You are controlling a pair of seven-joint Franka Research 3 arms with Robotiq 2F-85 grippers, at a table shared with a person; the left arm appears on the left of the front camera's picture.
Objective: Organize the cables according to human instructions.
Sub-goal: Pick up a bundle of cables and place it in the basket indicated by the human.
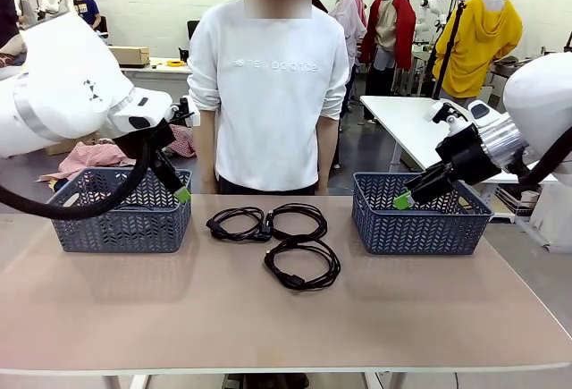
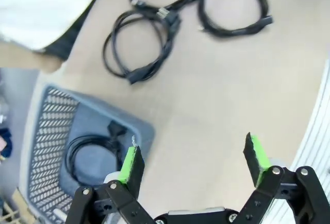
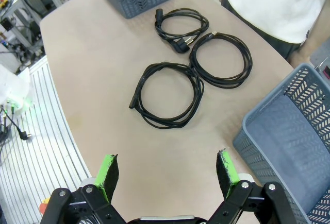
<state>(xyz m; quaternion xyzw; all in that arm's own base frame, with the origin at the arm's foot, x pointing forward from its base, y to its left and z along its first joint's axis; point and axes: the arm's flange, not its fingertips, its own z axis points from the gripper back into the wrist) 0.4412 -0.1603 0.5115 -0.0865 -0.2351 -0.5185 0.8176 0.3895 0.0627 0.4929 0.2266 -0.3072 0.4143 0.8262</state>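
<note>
Green-padded fingers on both grippers stood spread and empty. The left gripper (image 2: 193, 159) hung over the edge of the left basket (image 2: 46, 131), which held one coiled cable (image 2: 87, 154). The right gripper (image 3: 167, 175) hung beside the right basket (image 3: 289, 141). Three more cables (image 1: 268, 225) lay on the table (image 1: 179, 308) between the baskets.

In the left wrist view one cable (image 2: 178, 3) is cut off by the top edge, and another cable (image 2: 90, 140), in the left basket (image 2: 51, 126), is partly covered by a pad (image 2: 129, 165) of the left gripper (image 2: 192, 154). The right basket (image 3: 309, 98) is clipped by the right wrist view's edge.
</note>
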